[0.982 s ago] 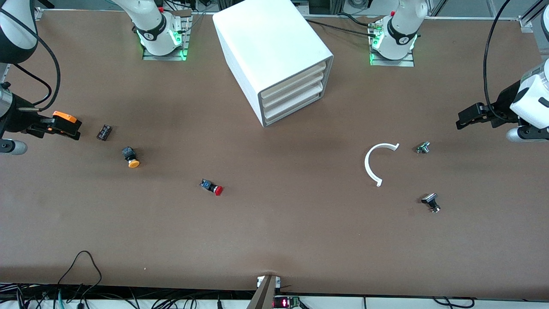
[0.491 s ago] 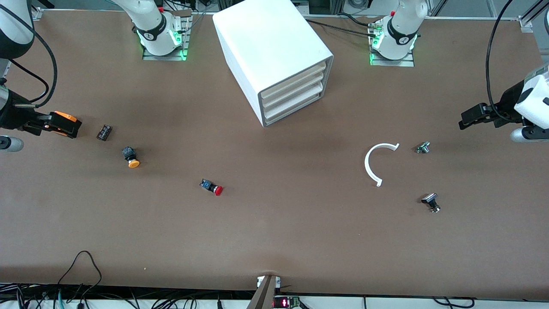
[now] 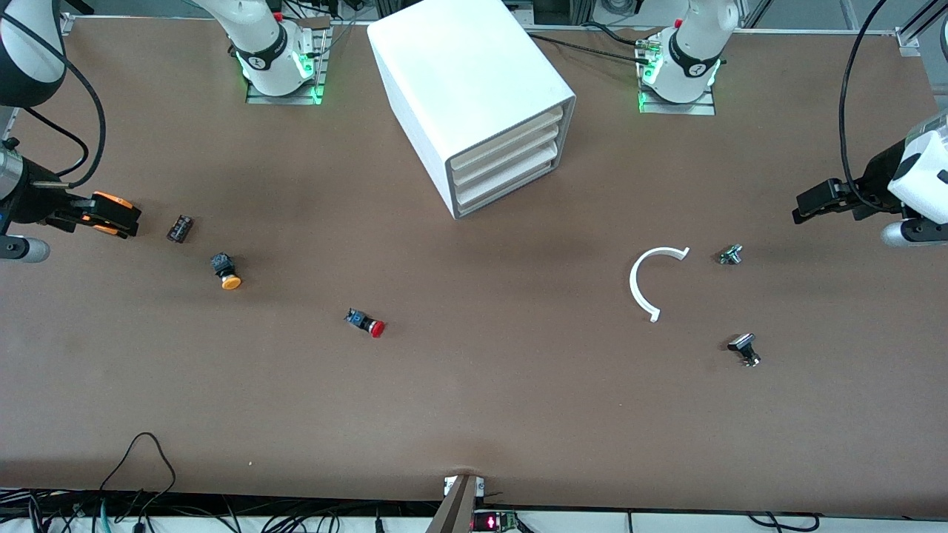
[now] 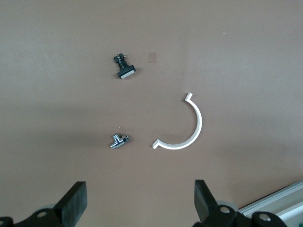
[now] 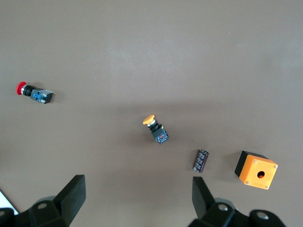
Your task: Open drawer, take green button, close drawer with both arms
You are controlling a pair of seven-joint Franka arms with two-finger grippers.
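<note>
A brown table [image 3: 474, 400] holds a big white cabinet [image 3: 463, 81] near the edge where the two robot bases stand, between them. Its four drawers [image 3: 507, 159] face the camera at an angle, turned toward the left arm's end of the table, and all four sit pushed in. No green-capped button shows anywhere in these views.

The right gripper [image 5: 137, 196] hangs over the right arm's end of the table with its fingers spread wide and nothing between them. Under and near it lie an orange box [image 5: 256, 170], a small dark cylinder [image 3: 180, 228] and a yellow-capped button [image 3: 227, 272] (a little nearer the camera than the cylinder). A red-capped button [image 3: 367, 323] lies closer to the table's middle, nearer the camera.

The left gripper [image 4: 139, 201] hangs over the left arm's end of the table, likewise spread wide and empty. Near it on the table lie a white curved strip [image 3: 649, 281] shaped like an open ring, a small shiny metal part [image 3: 731, 255] just beside it toward the left arm's end, and a small black part [image 3: 745, 348] nearer the camera. None of these touch each other.
</note>
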